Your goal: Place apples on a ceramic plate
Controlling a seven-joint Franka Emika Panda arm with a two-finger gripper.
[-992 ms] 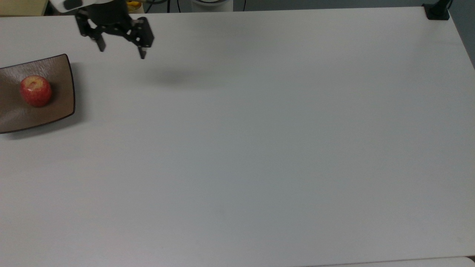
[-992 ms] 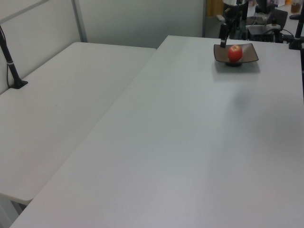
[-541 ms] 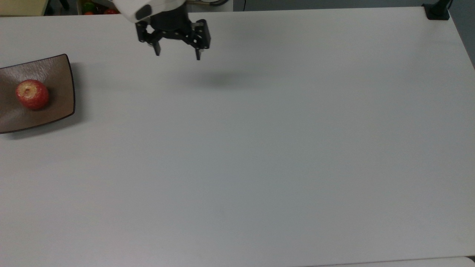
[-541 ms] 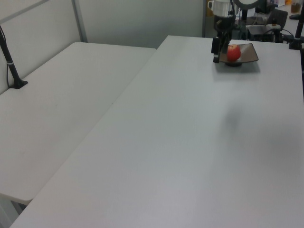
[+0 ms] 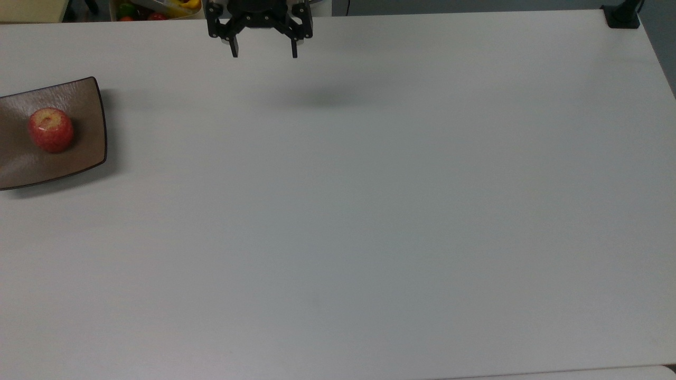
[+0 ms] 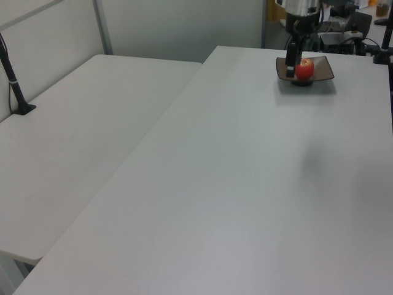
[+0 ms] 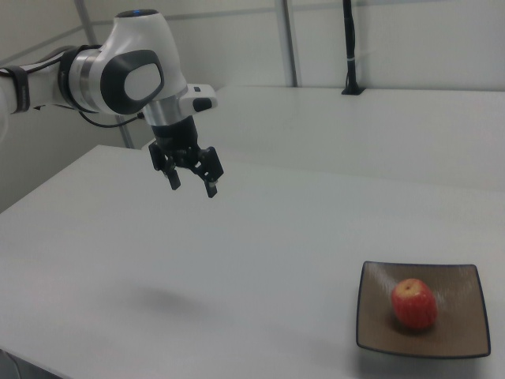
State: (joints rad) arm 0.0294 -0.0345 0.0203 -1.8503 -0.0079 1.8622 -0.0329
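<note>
A small red apple (image 5: 50,129) with a yellowish hollow on top sits upright on the brown squarish ceramic plate (image 5: 87,100) at the top view's left edge. The right view has the apple (image 7: 414,303) resting on the plate (image 7: 377,317) at lower right. My gripper (image 5: 264,54) hangs open and empty above the table's far edge, well to the top view's right of the plate. In the right view the gripper (image 7: 193,188) is raised high over the table. In the left view the gripper (image 6: 290,72) stands in front of the plate (image 6: 323,66) and apple (image 6: 304,69).
A black clamp post (image 5: 622,16) stands at the top view's far right corner. A bin of coloured items (image 5: 153,8) lies beyond the far edge. A second white table (image 6: 73,135) adjoins on the left view's left, with a black post (image 6: 12,80) on it.
My open gripper has travelled from near the plate toward the top view's right and up to the far edge. The apple rocked a little on the plate and settled.
</note>
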